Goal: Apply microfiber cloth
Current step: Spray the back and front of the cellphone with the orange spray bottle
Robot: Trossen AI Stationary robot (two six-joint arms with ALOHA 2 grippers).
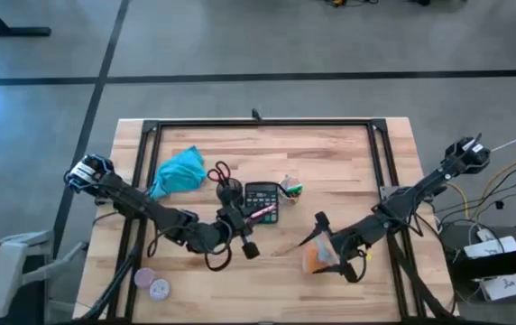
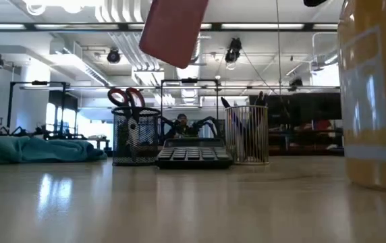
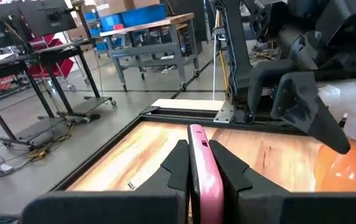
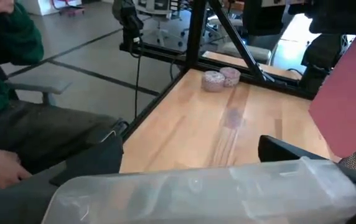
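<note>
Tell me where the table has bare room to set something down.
Bare wood runs along the far edge behind the microfiber cloth and calculator, and between the two tape rolls and spray bottle. The middle is crowded.

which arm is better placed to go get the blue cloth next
Left, probably. The cloth lies on the table's left side, close beside the left arm, while the right hand is far across, shut on the orange bottle. But the left hand holds a pink phone it must drop first.

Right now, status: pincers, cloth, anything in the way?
Left pincer shut on pink phone, held above table. Right pincer at orange spray bottle. Cloth untouched, far-left. Scissors cup, calculator nearby.
</note>
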